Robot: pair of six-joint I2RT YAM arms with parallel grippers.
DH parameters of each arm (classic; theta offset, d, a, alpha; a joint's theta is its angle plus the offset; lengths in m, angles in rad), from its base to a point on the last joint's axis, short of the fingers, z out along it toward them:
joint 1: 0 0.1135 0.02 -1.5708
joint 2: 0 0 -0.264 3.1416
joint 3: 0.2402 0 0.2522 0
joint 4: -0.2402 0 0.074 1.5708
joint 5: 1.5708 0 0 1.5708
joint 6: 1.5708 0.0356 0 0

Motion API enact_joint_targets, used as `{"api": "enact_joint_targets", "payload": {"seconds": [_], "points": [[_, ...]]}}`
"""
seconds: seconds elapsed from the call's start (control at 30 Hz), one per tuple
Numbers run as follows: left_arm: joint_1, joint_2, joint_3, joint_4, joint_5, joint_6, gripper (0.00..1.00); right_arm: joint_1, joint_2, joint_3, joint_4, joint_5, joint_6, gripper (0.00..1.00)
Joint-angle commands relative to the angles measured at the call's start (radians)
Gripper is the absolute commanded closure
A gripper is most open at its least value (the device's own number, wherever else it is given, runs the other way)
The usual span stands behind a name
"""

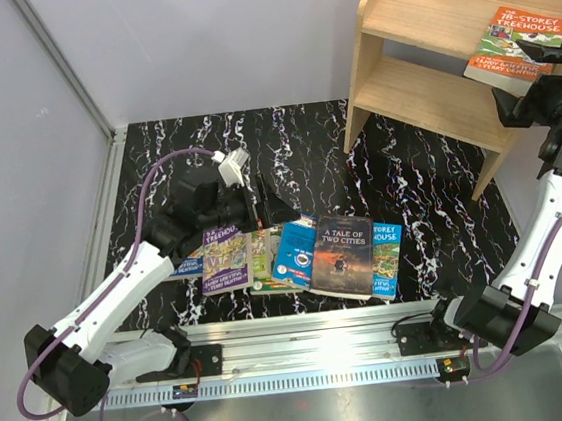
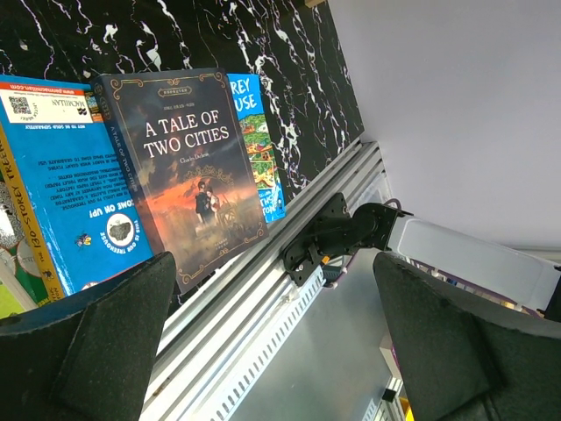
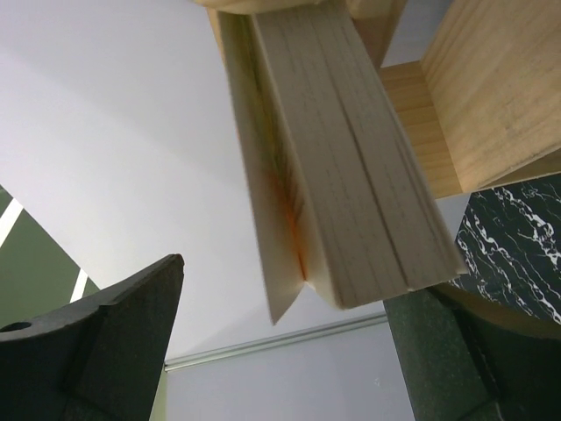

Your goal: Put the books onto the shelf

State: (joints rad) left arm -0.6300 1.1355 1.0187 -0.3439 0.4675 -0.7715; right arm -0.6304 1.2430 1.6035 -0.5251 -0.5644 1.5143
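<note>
Your bench (image 1: 284, 140) carries the shelf (image 1: 430, 94) at its far right corner, and the job looks only just begun. At the shelf's right end an orange book (image 1: 528, 29) leans, sticking out past the front edge. You cannot tell from these views which tier bears it. A second orange band shows lower on its cover, and that is part of the same book. The rest of the shelf that shows is bare wood.

The row (image 1: 296, 254) of about six books lies flat along the bench's near edge, overlapping: purple, green, blue, then the dark Two Cities (image 1: 341, 254) on top toward the right end. All of these are left to move, so most of the work lies ahead of you.

Your right pincer (image 3: 280, 351) is at the shelf's right end, jaws spread wide. The orange book's lower corner hangs between the fingers, gripped by neither. The right finger is near the pages, but you cannot tell whether it touches them. Your left pincer (image 2: 276, 351) hovers above the row's left half, jaws fully apart, holding nothing.
</note>
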Motion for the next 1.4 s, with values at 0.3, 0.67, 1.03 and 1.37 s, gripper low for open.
{"api": "enact_joint_targets", "payload": {"seconds": [0.3,0.67,1.03,1.37], "points": [[0.004,0.01,0.02,0.026,0.023,0.003,0.01,0.043,-0.027,0.001,-0.024,-0.057,-0.063,0.03],[0.006,0.047,0.032,0.042,0.042,0.006,0.01,0.063,0.001,0.073,0.039,-0.12,-0.011,0.07],[0.006,0.075,0.057,0.029,0.039,0.024,0.01,0.058,0.081,0.167,0.036,-0.121,-0.019,0.09],[0.015,0.119,0.077,0.039,0.049,0.032,0.01,0.057,0.153,0.259,-0.032,-0.137,-0.105,0.09]]}}
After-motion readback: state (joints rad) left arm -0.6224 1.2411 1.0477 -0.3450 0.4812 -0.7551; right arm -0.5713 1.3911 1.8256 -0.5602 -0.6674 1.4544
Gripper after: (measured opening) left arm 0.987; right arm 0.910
